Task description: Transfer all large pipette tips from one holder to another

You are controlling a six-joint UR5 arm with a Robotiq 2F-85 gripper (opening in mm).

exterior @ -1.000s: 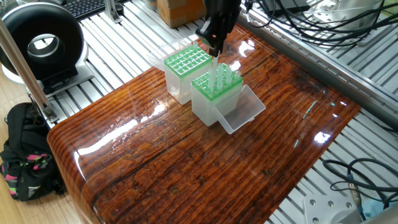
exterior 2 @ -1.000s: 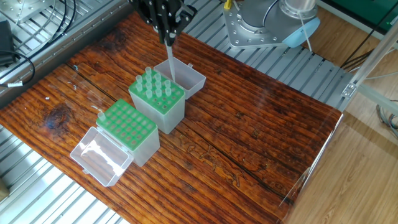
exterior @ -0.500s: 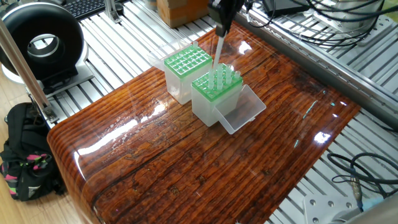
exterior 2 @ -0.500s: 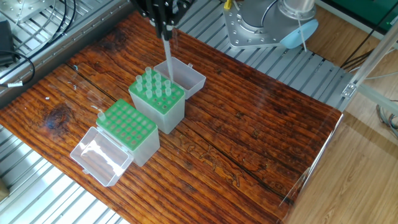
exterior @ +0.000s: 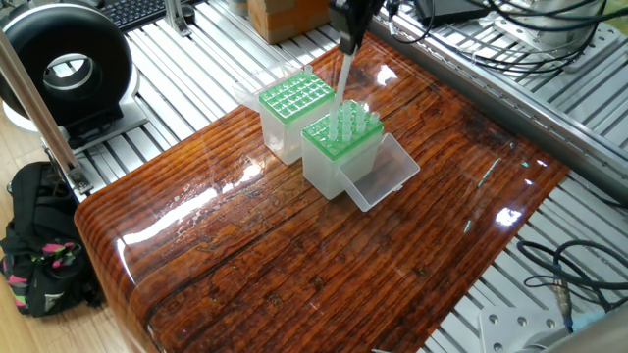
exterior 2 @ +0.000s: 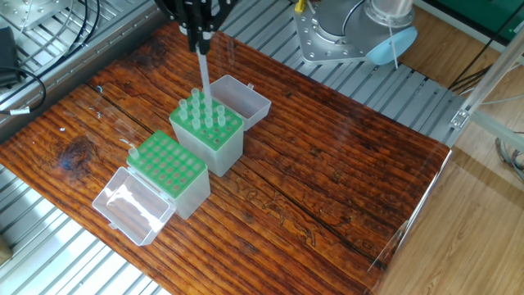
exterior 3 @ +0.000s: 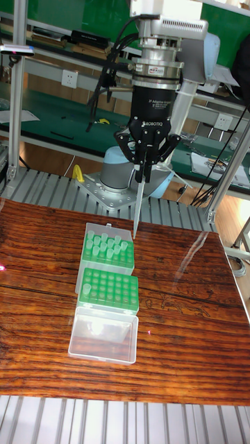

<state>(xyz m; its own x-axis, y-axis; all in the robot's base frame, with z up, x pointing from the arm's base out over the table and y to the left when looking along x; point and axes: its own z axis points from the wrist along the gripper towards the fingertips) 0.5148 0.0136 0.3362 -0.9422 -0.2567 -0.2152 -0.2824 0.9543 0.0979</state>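
Note:
My gripper (exterior: 346, 47) (exterior 2: 201, 45) (exterior 3: 142, 182) is shut on one large pipette tip (exterior: 343, 76) (exterior 2: 204, 78) (exterior 3: 138, 208), a translucent cone that hangs point down. The tip hovers just above a green-topped holder (exterior: 340, 147) (exterior 2: 209, 139) (exterior 3: 107, 258), in which several more large pipette tips (exterior 2: 206, 113) stand upright. Right beside it stands a second green-topped holder (exterior: 292, 101) (exterior 2: 170, 168) (exterior 3: 107, 288) whose holes look empty but for one tip at a corner. Both holders have their clear lids folded open (exterior: 381, 178) (exterior 2: 131, 205).
The holders sit on a glossy wooden tabletop (exterior: 294, 255) set on aluminium rails. A black round device (exterior: 64, 64), a black bag (exterior: 39, 245) and a cardboard box (exterior: 285, 15) lie around it. Cables (exterior: 510, 39) run along the far side. The robot base (exterior 2: 344, 33) is behind the table.
The gripper rose with the tip out of the filled holder, then shifted sideways a little, so the tip now hangs over that holder's top.

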